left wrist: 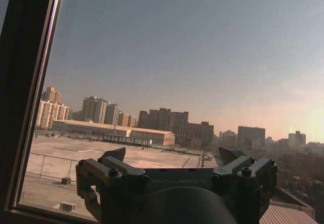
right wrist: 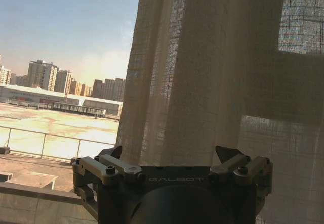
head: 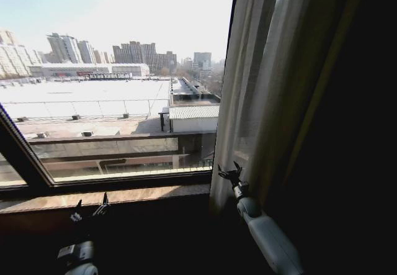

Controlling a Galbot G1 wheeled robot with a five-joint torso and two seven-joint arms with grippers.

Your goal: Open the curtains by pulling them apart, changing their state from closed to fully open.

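Curtains [head: 260, 82]: sheer cream panel, pleats running vertically, gathered at the right side of the window; glass to its left stands bare.

My right gripper [head: 230, 174]: raised just above the right end of the window sill [head: 124, 195], at the panel's lower left edge, fabric directly ahead and to its right. Fingers spread wide, holding nothing; in the right wrist view the pleats hang just beyond them.

My left gripper [head: 87, 211]: low at the sill, well apart from the fabric, facing bare glass, spread and empty.

Judgement: right arm nearer; remaining pull runs rightward.
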